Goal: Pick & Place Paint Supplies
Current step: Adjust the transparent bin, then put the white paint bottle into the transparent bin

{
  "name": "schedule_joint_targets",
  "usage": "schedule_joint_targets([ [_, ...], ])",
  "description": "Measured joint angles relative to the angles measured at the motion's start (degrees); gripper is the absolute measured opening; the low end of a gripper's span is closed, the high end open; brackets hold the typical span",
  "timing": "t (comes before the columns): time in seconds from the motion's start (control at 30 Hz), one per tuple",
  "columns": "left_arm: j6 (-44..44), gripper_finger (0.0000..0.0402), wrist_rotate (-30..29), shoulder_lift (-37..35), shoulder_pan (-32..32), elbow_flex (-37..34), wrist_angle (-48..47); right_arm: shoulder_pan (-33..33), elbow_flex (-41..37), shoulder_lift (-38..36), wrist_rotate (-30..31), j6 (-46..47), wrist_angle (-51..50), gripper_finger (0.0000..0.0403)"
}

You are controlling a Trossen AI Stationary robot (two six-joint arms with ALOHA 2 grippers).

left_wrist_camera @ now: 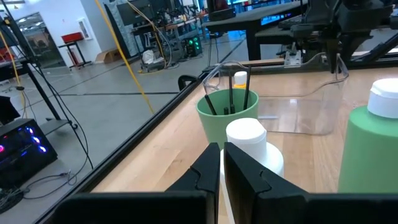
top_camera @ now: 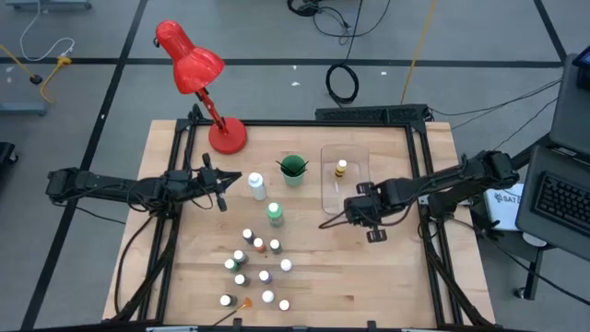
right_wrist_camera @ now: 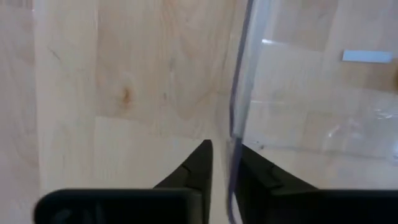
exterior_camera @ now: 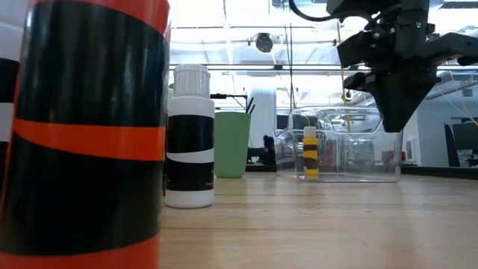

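Observation:
The paint supplies stand near the table's middle. Several tiny white-capped bottles point(top_camera: 258, 267) are clustered toward the near edge, beside a green-banded bottle point(top_camera: 275, 214) and a white bottle point(top_camera: 256, 186). A yellow-banded small bottle point(top_camera: 342, 169) stands inside the clear bin point(top_camera: 355, 157). Dark brushes point(left_wrist_camera: 231, 93) stick up from the green cup point(top_camera: 293, 169). My right gripper point(right_wrist_camera: 225, 165) points down at the bin's near wall, narrowly open, one finger on each side of it. My left gripper point(left_wrist_camera: 221, 165) is shut and level, just short of the white bottle point(left_wrist_camera: 245, 134). My right gripper has the bin's near wall point(right_wrist_camera: 235, 93) passing upright between its fingers, which come from above and point down. A gap shows on one side of the wall. Whether the other finger point(right_wrist_camera: 258, 174) touches the wall, I cannot tell. The bin stands on the table.
A red desk lamp point(top_camera: 198, 78) stands at the far left corner. A brush with an orange tip point(top_camera: 241, 304) lies at the near edge. In the low view a large black and orange bottle point(exterior_camera: 82, 134) fills the left side. Bare wood lies at the near right.

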Motion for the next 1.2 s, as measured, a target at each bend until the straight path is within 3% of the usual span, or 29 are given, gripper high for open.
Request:
schedule_joint_targets([
  [0.33,0.0,0.0026,0.0,0.0,0.0,0.0,0.0,0.0,0.7,-1.1,-0.2,1.7,4.3,0.0147],
  [0.53,0.0,0.0026,0.0,0.0,0.0,0.0,-0.1,-0.1,2.2,-6.0,1.4,3.0,8.5,0.0169],
  [0.6,0.0,0.0026,0.0,0.0,0.0,0.0,-0.1,0.6,1.7,-8.7,4.3,3.4,16.2,0.0168],
  [0.7,0.0,0.0026,0.0,0.0,0.0,0.0,-0.1,2.8,-1.7,-11.8,6.2,3.2,37.0,0.0168],
  [0.87,-0.1,0.0026,0.0,0.0,0.0,0.0,-0.1,6.9,-10.1,-8.5,-0.9,3.1,73.1,0.0174],
  [1.03,-0.2,0.0026,0.0,0.0,0.0,0.0,-1.0,10.4,-11.7,3.2,0.1,1.0,85.7,0.019],
  [1.2,-0.2,0.0026,0.0,0.0,0.0,0.0,-1.0,11.5,-6.1,18.7,1.2,0.8,95.0,0.0218],
])
